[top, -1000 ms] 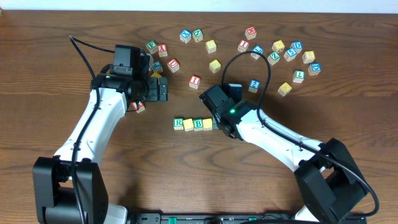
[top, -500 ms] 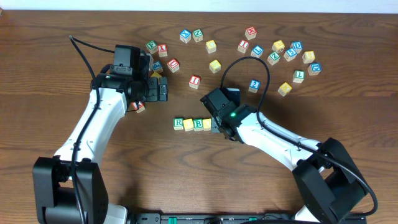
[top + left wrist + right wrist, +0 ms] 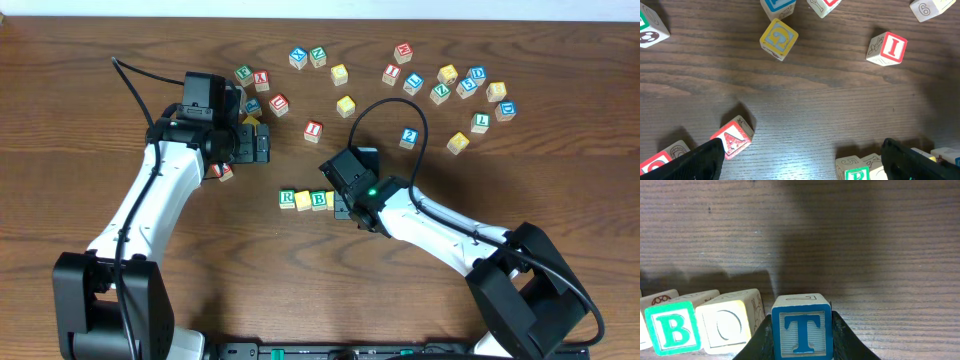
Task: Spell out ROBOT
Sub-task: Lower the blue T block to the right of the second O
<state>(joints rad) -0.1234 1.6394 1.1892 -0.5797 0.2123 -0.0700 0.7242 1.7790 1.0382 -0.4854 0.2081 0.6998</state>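
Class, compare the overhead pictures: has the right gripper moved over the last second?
Yes. The right gripper, shut on the T cube, has shifted left and slightly towards the robot's base, closing in on the green B cube, which has not moved.

Left gripper [image 3: 802, 157] spread wide, right gripper [image 3: 802, 335] — clamped

Overhead, the right arm [image 3: 432, 218] hides the T cube [image 3: 802, 332]. In the left wrist view the bottom edge cuts off the R cube [image 3: 856, 174], and the top edge cuts a blue-lettered cube [image 3: 777, 4], leaving its letter unreadable. In the right wrist view, left of the B cube [image 3: 671, 329], only a sliver of another cube shows.
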